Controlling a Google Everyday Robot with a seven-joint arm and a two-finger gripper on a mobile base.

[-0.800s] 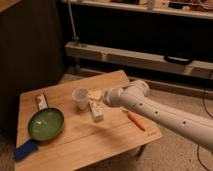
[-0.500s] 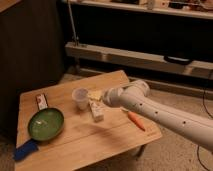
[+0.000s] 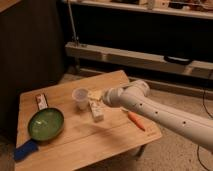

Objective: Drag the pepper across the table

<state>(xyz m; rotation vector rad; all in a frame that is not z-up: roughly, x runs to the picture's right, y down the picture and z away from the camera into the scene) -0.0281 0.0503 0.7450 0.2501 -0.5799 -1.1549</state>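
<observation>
There, on the wooden bench (image 3: 100, 142) near its right edge: a small orange pepper (image 3: 135, 120), lying flat, apart from the gripper (image 3: 95, 94). Above the white carton (image 3: 96, 112) and just beside the cup (image 3: 80, 98): the gripper's yellowish tip, jaws wide apart, holding nothing. Off to the left, a green bowl (image 3: 45, 124) and a blue thing (image 3: 25, 149).

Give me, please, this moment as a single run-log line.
gripper: over table, by cup and white carton, jaws open, empty | pepper: on table, apart from gripper, untouched | drag: not started
</observation>
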